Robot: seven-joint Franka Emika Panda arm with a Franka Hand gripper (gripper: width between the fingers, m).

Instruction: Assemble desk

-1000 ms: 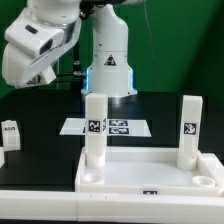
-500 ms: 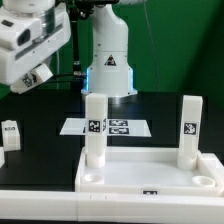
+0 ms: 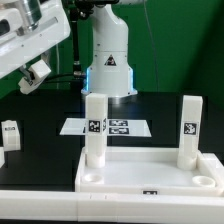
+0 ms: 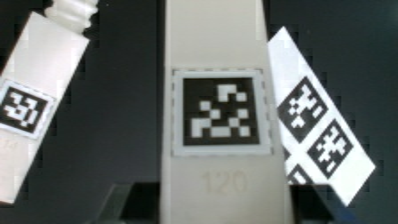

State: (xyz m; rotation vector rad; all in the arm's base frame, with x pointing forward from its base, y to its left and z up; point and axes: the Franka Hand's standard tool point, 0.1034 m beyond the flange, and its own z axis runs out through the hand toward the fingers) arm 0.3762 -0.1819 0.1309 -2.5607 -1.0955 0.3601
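Pincer higher, further to exterior view's left.

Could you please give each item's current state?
Pincer: shut on held leg.
Held leg: gripped, clear of table.
Tabletop: lying flat, rim up.
Exterior view's left standing leg: upright in tabletop.
Exterior view's right standing leg: upright in tabletop.
Loose leg: on table, apart from tabletop.

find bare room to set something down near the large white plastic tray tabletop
Free: tabletop floor between one upright white square post leg and the other upright leg; black table between the loose white leg and the tabletop. Crowded: around the marker board.
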